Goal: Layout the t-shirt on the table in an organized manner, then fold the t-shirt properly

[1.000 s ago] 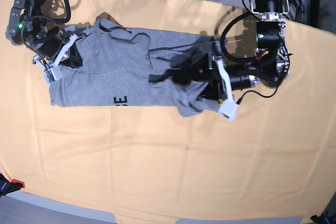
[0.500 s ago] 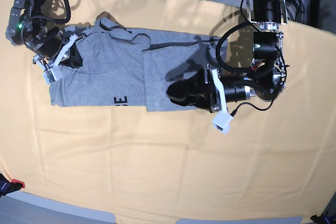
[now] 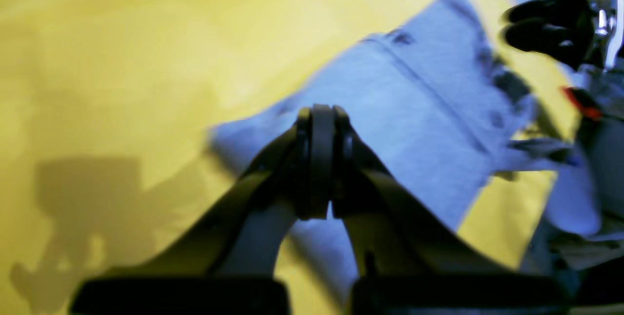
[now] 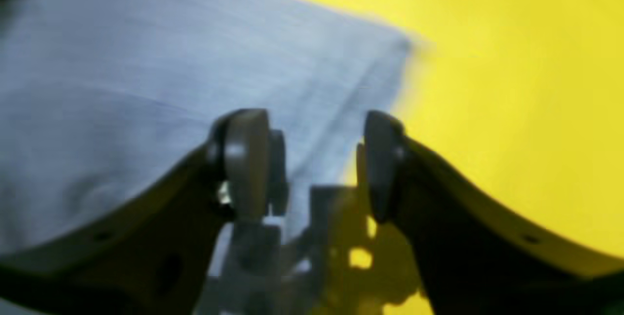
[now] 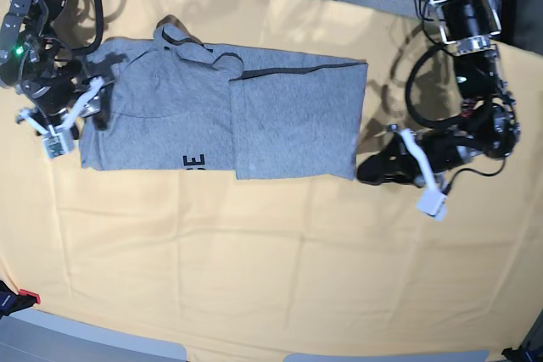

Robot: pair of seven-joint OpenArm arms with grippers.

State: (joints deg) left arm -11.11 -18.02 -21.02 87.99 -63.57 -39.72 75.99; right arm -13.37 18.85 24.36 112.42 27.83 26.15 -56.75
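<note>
Folding is looking partly done: the t-shirt (image 5: 221,116) is lying flat on the table (image 5: 280,269) as a long band, one end doubled over, black lettering peeking at its near edge. Left gripper (image 5: 371,172) is sitting closed and empty just beside the folded end; right gripper (image 5: 81,108) is standing open at the opposite end, gripping nothing, so further folds are probably remaining.

light: bright, even | wrist views: blurred | base edges: bowed
</note>
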